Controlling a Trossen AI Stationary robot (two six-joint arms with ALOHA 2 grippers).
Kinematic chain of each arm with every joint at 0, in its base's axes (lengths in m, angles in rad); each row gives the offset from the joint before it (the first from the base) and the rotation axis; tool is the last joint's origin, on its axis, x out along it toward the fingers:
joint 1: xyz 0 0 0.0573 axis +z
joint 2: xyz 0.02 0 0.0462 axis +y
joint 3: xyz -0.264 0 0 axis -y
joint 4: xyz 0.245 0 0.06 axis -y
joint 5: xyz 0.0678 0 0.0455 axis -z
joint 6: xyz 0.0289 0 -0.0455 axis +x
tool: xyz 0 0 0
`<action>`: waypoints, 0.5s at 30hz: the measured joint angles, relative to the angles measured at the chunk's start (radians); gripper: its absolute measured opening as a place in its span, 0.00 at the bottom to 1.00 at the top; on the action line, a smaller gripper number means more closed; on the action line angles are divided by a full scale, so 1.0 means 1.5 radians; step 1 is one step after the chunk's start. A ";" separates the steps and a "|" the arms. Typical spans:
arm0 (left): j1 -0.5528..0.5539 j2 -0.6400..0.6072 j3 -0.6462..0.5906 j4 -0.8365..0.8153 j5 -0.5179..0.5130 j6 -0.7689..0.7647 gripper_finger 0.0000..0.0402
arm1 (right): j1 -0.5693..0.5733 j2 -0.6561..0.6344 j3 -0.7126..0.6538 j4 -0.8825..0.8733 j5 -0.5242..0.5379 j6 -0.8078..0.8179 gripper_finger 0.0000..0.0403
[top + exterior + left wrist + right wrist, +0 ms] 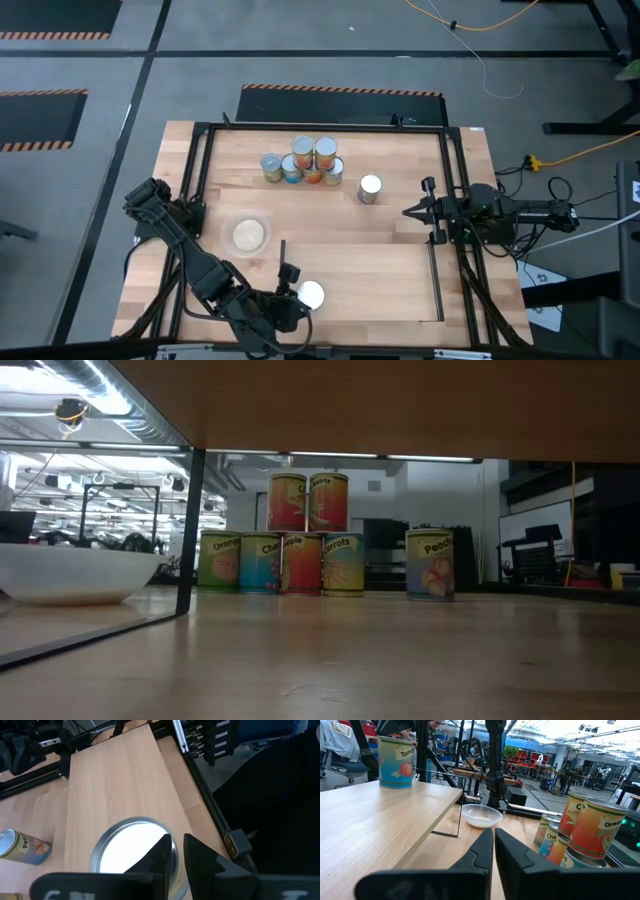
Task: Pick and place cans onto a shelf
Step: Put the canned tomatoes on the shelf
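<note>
One can (311,294) with a shiny top stands upright on the light-wood shelf (370,280), near its front left corner; it also shows in the left wrist view (130,847) and the right wrist view (395,760). My left gripper (177,840) is at this can's rim with its fingers almost together. Several cans (305,160) stand stacked in two layers on the table at the far side. A single can (370,188) stands apart to their right. My right gripper (408,212) is shut and empty, level at the shelf's right end. My left gripper comes at the can slanting from the table's near left. One finger (162,851) lies over the can's top and the other (200,854) is outside its wall. The rim (173,851) runs into the narrow gap; I cannot tell whether the fingers touch it.
A clear round dish (248,234) with beige contents sits on the table left of the shelf. A black metal frame (200,150) runs around the table. The shelf's surface (120,780) stretches bare toward the right arm.
</note>
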 joint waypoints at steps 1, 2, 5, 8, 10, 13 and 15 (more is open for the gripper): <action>0.000 0.000 0.000 0.000 0.000 0.000 0.13 | 0.000 0.000 0.000 0.000 0.000 0.000 0.06; 0.000 0.000 0.000 0.000 0.000 0.000 0.14 | 0.000 0.000 0.000 0.000 0.000 0.000 0.06; 0.003 0.000 0.000 0.000 0.000 -0.001 0.16 | 0.000 0.000 0.000 0.000 0.000 0.000 0.06; 0.003 0.000 0.000 0.001 -0.001 0.000 0.18 | 0.000 0.000 0.000 0.000 0.000 0.000 0.06; 0.003 0.000 0.000 0.001 -0.001 0.000 0.18 | 0.000 0.000 0.000 0.000 0.000 0.000 0.06; 0.003 0.000 0.000 0.001 0.000 0.000 0.18 | 0.000 0.000 0.000 0.000 0.000 0.000 0.06; 0.003 0.000 0.000 0.001 0.000 0.000 0.18 | 0.000 0.000 0.000 0.000 0.000 0.000 0.06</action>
